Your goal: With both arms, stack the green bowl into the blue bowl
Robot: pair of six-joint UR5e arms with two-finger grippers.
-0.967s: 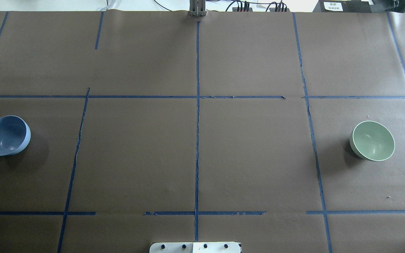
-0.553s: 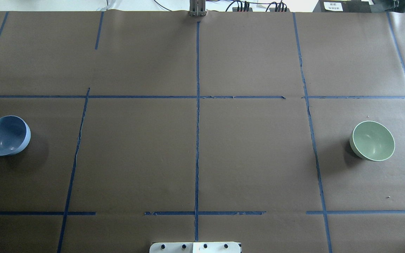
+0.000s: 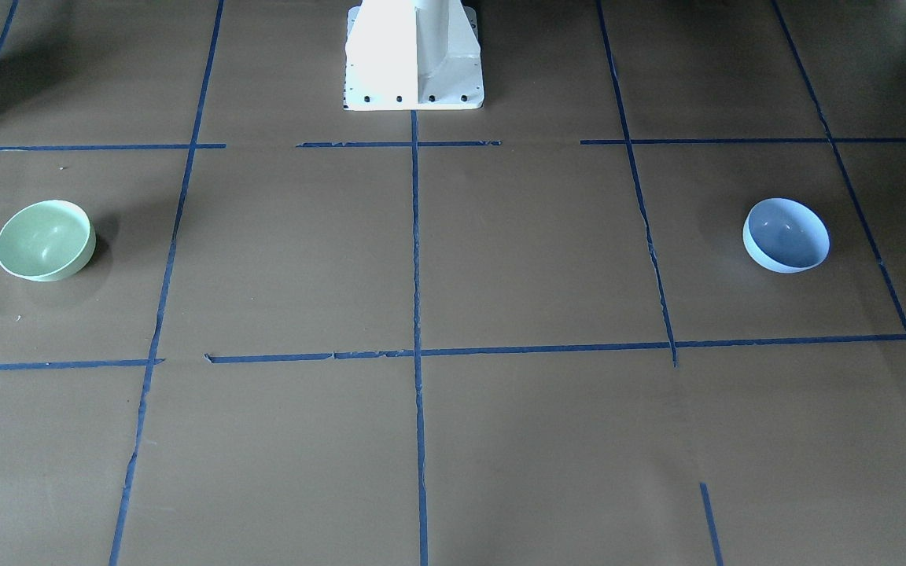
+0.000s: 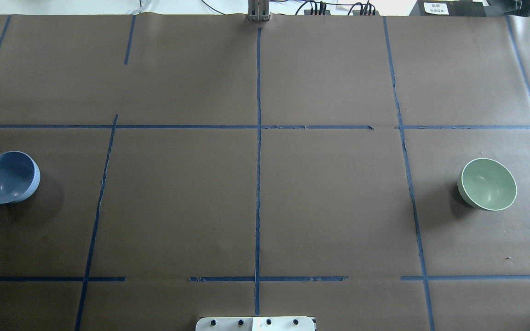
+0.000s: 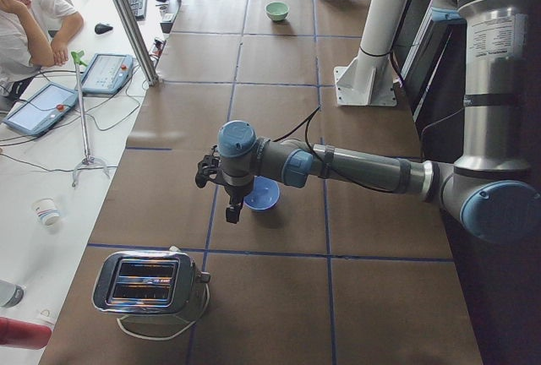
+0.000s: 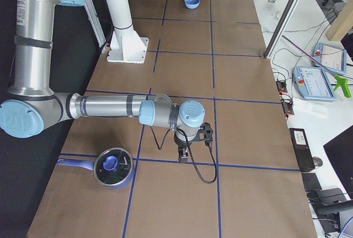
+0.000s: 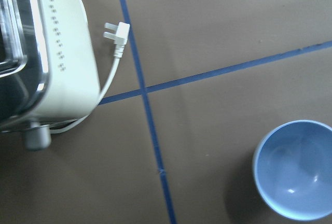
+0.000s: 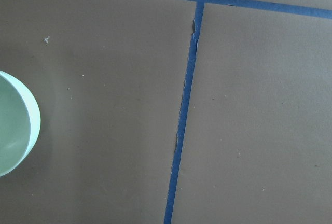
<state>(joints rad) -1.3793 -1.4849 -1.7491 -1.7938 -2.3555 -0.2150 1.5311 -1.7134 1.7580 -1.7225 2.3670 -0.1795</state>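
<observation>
The green bowl point(image 4: 488, 184) stands upright at the table's right side and shows at the left edge of the right wrist view point(image 8: 14, 125). The blue bowl point(image 4: 9, 177) stands upright at the far left, empty, and shows in the left wrist view point(image 7: 295, 169). My left gripper point(image 5: 228, 209) hangs well above the table, off to the side of the blue bowl point(image 5: 264, 196), seen only from the side. My right gripper point(image 6: 184, 154) hangs well above the table, and the arm hides the green bowl there. Both grippers are open. No fingers show in either wrist view.
A toaster point(image 5: 148, 285) with a loose white plug point(image 7: 116, 32) stands past the blue bowl at the left end. A pot with a dark lid point(image 6: 113, 167) sits near the right arm. The white pedestal point(image 3: 414, 55) stands mid-table at the robot's side. An operator point(image 5: 25, 19) sits beside the table.
</observation>
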